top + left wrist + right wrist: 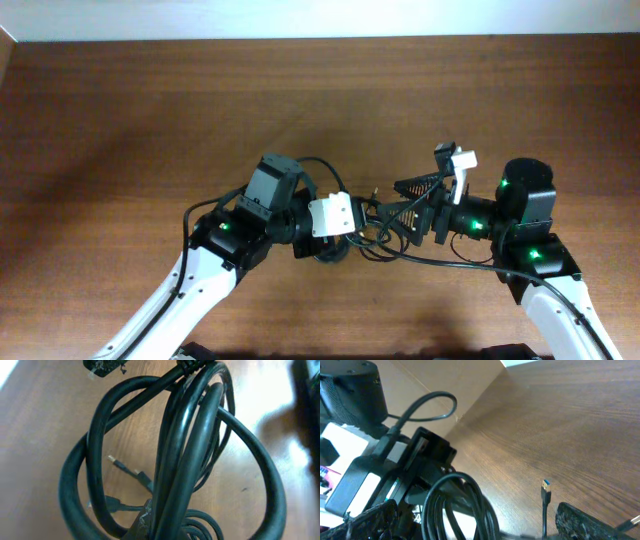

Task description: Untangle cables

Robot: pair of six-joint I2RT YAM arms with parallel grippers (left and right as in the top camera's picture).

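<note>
The cables [378, 246] are a bundle of thin black loops hanging between the two grippers near the table's middle. My left gripper [358, 226] is shut on the bundle. In the left wrist view the loops [185, 450] fill the frame, one finger [142, 522] presses against them, and two small metal plug ends [119, 464] stick out above the wood. My right gripper [402, 210] stands open, its fingers [580, 520] on either side of the coil [457, 505] without touching it. A blue-tipped USB plug [546, 485] sticks up near the right finger.
The brown wooden table [150, 110] runs to a pale wall along the far edge. The left arm's body and its thick fixed wire [420, 405] fill the upper left of the right wrist view, close to the right gripper.
</note>
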